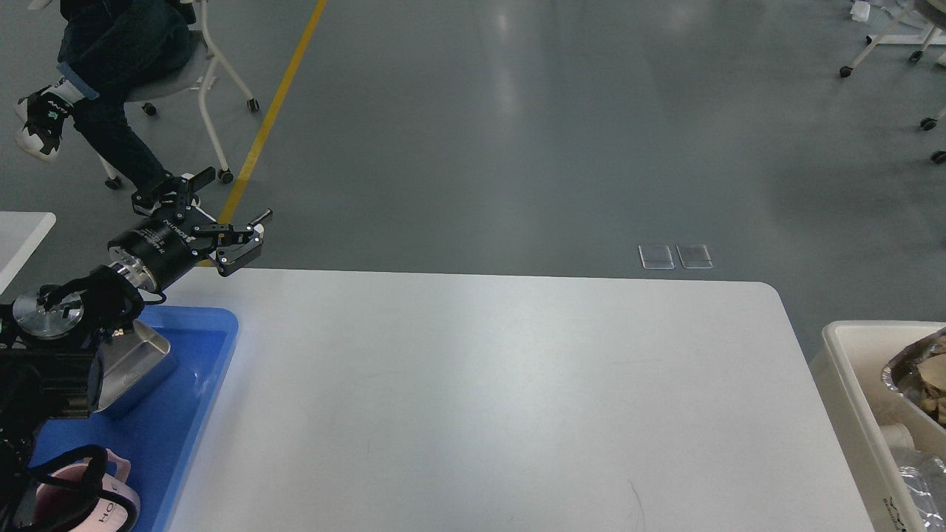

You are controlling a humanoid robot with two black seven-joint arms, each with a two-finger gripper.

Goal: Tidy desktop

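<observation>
My left gripper (235,213) is open and empty, held above the table's far left corner, past the blue tray (219,341). The tray lies at the table's left edge and holds a shiny steel container (137,363) and a pink cup with black lettering (112,496), both partly hidden by my left arm. At the right edge, a crumpled foil tray with brown scraps (916,372) shows inside the beige bin (842,355). The right gripper is out of view.
The white table (488,399) spans the middle of the view. The bin also holds clear plastic waste (920,476). A seated person on a wheeled chair (111,66) is on the floor beyond, far left. A second white table corner (22,229) sits at left.
</observation>
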